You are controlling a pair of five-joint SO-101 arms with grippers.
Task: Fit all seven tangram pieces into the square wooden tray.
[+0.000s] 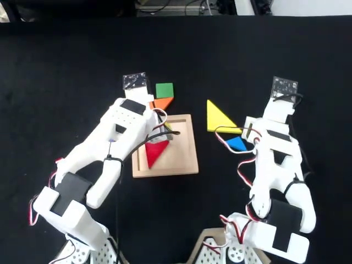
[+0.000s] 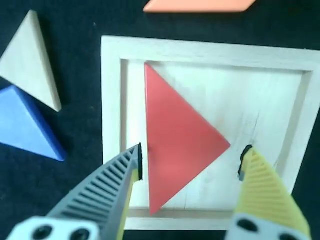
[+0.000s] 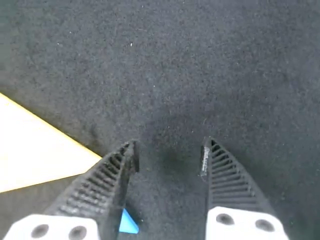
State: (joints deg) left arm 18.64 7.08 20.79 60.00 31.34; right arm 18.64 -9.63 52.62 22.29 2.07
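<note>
Because only 1 of the 7 pieces is sitting in the tray [image 1: 193, 146], the job is looking barely begun. The red triangle [image 2: 175, 145] is lying flat on the tray floor, its long edge running parallel to 1 inner wall and near it, probably to leave room for the others. The left claw [image 2: 191, 160] is hanging released over it, 1 finger at the long edge and the other just past the opposite corner, which is suggesting a nudge or a letting-go rather than a grip. An orange piece [image 2: 197, 5], a pale triangle [image 2: 27, 60] and a dark blue triangle [image 2: 25, 125] are lying just outside the tray, and a green square [image 1: 164, 90] is sitting beside the orange piece. The right claw [image 3: 169, 160] is hovering spread and empty over bare cloth, near the yellow triangle [image 1: 219, 117] and the light blue triangle [image 1: 237, 143], likely lining up for 1 of them. Black cloth [image 1: 66, 66] is covering the table, and cables [image 1: 165, 8] are trailing beyond its far edge.
</note>
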